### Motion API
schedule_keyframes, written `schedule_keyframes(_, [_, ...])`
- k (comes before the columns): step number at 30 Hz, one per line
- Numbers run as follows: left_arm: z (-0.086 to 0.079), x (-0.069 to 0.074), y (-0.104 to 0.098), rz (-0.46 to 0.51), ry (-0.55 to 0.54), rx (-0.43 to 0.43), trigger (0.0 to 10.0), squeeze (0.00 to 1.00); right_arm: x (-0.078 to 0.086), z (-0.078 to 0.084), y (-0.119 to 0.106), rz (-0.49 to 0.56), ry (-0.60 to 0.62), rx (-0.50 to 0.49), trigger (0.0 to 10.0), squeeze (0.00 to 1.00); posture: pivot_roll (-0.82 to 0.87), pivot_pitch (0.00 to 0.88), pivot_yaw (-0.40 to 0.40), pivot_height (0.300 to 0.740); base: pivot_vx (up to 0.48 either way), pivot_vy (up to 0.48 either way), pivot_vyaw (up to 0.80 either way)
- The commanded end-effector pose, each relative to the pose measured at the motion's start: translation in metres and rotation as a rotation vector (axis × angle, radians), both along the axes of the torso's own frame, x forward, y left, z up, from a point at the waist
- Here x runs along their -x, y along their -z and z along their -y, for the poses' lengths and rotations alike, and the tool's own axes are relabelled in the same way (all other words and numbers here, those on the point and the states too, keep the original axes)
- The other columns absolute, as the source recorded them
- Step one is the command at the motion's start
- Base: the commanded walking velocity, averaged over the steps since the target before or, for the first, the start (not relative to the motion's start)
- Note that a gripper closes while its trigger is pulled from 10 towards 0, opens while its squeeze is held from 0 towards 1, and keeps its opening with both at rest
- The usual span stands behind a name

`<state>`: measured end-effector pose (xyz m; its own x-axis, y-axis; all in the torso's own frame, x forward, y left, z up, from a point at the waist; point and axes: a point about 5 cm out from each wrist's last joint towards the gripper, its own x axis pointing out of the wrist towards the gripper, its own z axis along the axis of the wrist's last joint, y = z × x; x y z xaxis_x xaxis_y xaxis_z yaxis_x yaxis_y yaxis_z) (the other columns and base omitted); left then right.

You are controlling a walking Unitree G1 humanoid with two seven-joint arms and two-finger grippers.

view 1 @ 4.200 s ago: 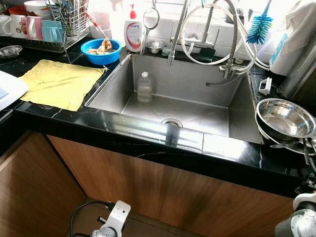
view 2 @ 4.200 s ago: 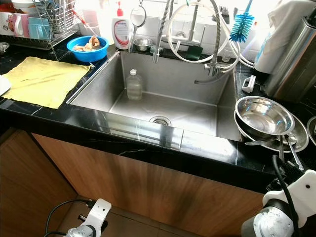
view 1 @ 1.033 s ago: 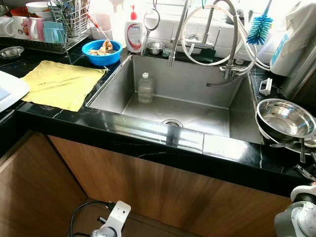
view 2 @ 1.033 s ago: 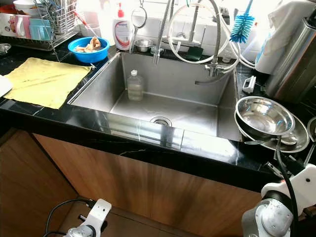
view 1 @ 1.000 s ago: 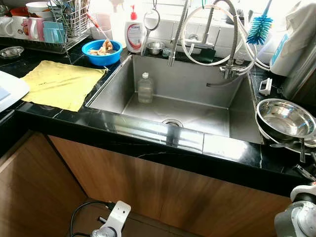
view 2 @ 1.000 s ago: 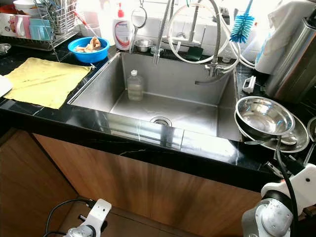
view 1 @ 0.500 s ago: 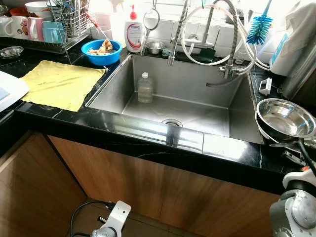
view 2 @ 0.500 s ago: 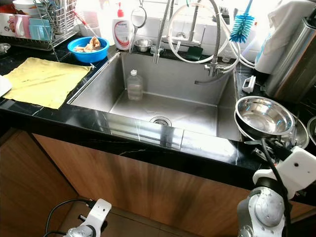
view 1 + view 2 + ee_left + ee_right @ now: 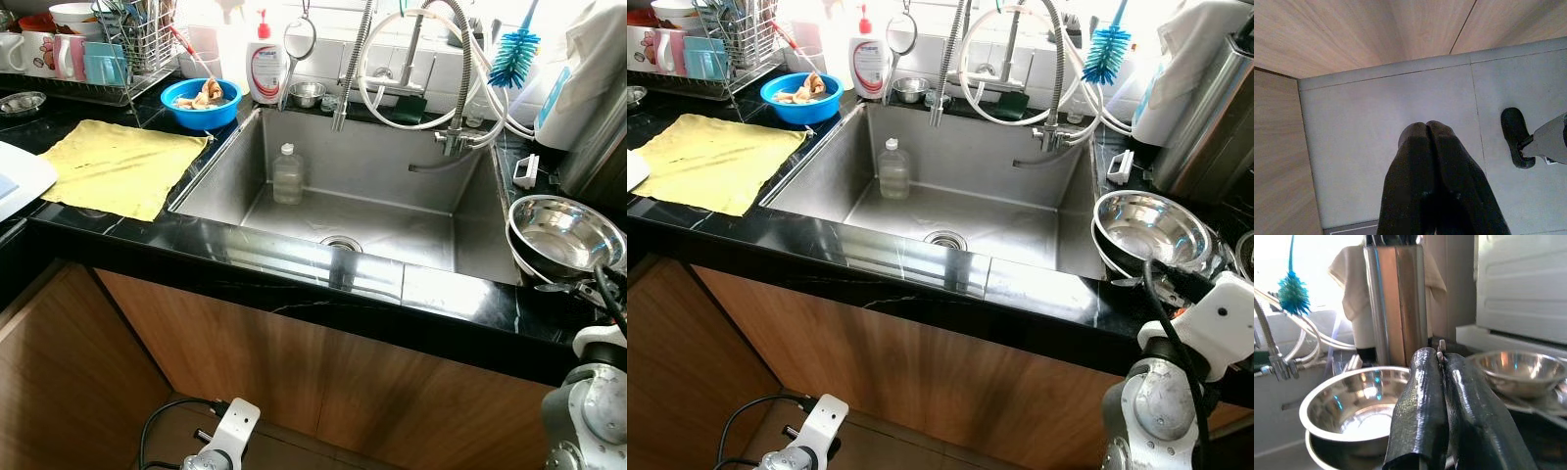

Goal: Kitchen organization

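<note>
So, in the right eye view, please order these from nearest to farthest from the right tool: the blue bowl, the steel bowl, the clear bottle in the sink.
From the right tool, at the counter's right end:
1. Steel bowl, on the counter right of the sink, just beside the tool.
2. Clear bottle, standing in the sink's back-left part.
3. Blue bowl, on the counter beyond the sink's far-left corner.

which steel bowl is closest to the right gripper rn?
The large steel bowl stacked on the counter right of the sink, just to the left of the right gripper. The small steel bowl sits far off on the ledge behind the sink, by the soap bottle.
</note>
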<state>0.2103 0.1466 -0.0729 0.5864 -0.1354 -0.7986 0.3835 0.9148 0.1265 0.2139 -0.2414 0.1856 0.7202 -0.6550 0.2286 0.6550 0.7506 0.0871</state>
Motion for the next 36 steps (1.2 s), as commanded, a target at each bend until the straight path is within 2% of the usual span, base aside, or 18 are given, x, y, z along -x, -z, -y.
schedule_keyframes(1, [0.000,0.002,0.001,-0.012,-0.008,0.003,10.0,0.00,0.002,-0.001,-0.012,0.050,0.002,0.026,10.0,0.00,-0.01,0.026,-0.048,0.740,0.000,0.000,0.00])
schedule_keyframes(2, [0.000,0.002,0.001,-0.012,-0.009,0.003,10.0,0.00,0.002,-0.002,-0.013,0.055,0.003,0.024,10.0,0.00,-0.01,0.026,-0.048,0.740,0.000,0.000,0.00])
schedule_keyframes(3, [0.000,0.002,0.001,-0.012,-0.009,0.003,10.0,0.00,0.002,-0.002,-0.014,0.061,0.003,0.024,3.6,0.00,-0.01,0.025,-0.047,0.740,0.000,0.000,0.00])
schedule_keyframes(4, [0.000,0.002,0.001,-0.012,-0.009,0.004,10.0,0.00,0.002,-0.002,-0.014,0.066,0.005,0.021,0.0,0.00,-0.01,0.025,-0.047,0.740,0.000,0.000,0.00])
schedule_keyframes(8, [0.000,0.002,0.001,-0.012,-0.010,0.004,10.0,0.00,0.004,-0.001,-0.015,0.068,0.021,0.030,0.0,0.00,-0.01,0.026,-0.047,0.740,0.000,0.000,0.00])
schedule_keyframes(14, [0.000,0.002,0.001,-0.012,-0.011,0.005,10.0,0.00,0.010,0.008,-0.032,0.079,0.115,0.136,0.0,0.00,-0.01,0.027,-0.046,0.740,0.000,0.000,0.00])
schedule_keyframes(18, [0.000,0.002,0.001,-0.012,-0.010,0.005,10.0,0.00,0.010,0.010,-0.041,0.099,0.143,0.163,0.0,0.00,-0.01,0.023,-0.046,0.740,0.000,0.000,0.00])
schedule_keyframes(20, [0.000,0.002,0.001,-0.011,-0.011,0.006,10.0,0.00,0.004,0.006,-0.044,0.095,0.080,0.196,0.0,0.00,-0.01,0.022,-0.047,0.740,0.000,0.000,0.00])
schedule_keyframes(21, [0.000,0.002,0.001,-0.011,-0.012,0.006,10.0,0.00,-0.004,-0.001,-0.046,0.102,-0.013,0.190,0.0,0.00,-0.01,0.021,-0.047,0.740,0.000,0.000,0.00])
schedule_keyframes(23, [0.000,0.002,0.001,-0.011,-0.012,0.006,10.0,0.00,-0.011,-0.007,-0.047,0.107,-0.107,0.168,0.0,0.00,-0.01,0.021,-0.047,0.740,0.000,0.000,0.00])
schedule_keyframes(24, [0.001,0.002,0.001,-0.011,-0.012,0.006,10.0,0.00,-0.022,-0.020,-0.048,0.103,-0.258,0.141,2.6,0.00,-0.02,0.019,-0.049,0.740,0.000,0.000,0.00])
schedule_keyframes(25, [0.001,0.002,0.001,-0.012,-0.011,0.006,10.0,0.00,-0.025,-0.026,-0.049,0.096,-0.317,0.161,6.7,0.00,-0.02,0.019,-0.049,0.740,0.000,0.000,0.00])
schedule_keyframes(26, [0.001,0.002,0.001,-0.012,-0.012,0.007,10.0,0.00,-0.029,-0.034,-0.053,0.081,-0.378,0.218,10.0,0.00,-0.01,0.018,-0.049,0.740,0.000,0.000,0.00])
schedule_keyframes(27, [0.001,0.002,0.001,-0.011,-0.012,0.007,10.0,0.00,-0.030,-0.036,-0.053,0.077,-0.389,0.232,10.0,0.00,-0.01,0.018,-0.049,0.740,0.000,0.000,0.00])
schedule_keyframes(30, [0.001,0.002,0.002,-0.011,-0.016,0.008,10.0,0.00,-0.035,-0.039,-0.057,0.113,-0.448,0.183,10.0,0.00,-0.01,0.015,-0.056,0.740,0.000,0.000,0.00])
schedule_keyframes(33, [0.001,0.003,0.002,-0.011,-0.019,0.009,10.0,0.00,-0.046,-0.041,-0.054,0.090,-0.524,0.172,10.0,0.00,0.00,0.011,-0.060,0.740,0.000,0.000,0.00])
schedule_keyframes(34, [0.002,0.003,0.002,-0.011,-0.020,0.010,10.0,0.00,-0.055,-0.047,-0.051,0.063,-0.621,0.162,10.0,0.00,0.00,0.007,-0.061,0.740,0.000,0.000,0.00])
schedule_keyframes(36, [0.002,0.003,0.002,-0.012,-0.019,0.010,10.0,0.00,-0.058,-0.048,-0.050,0.045,-0.642,0.173,10.0,0.00,0.00,0.007,-0.061,0.740,0.000,0.000,0.00])
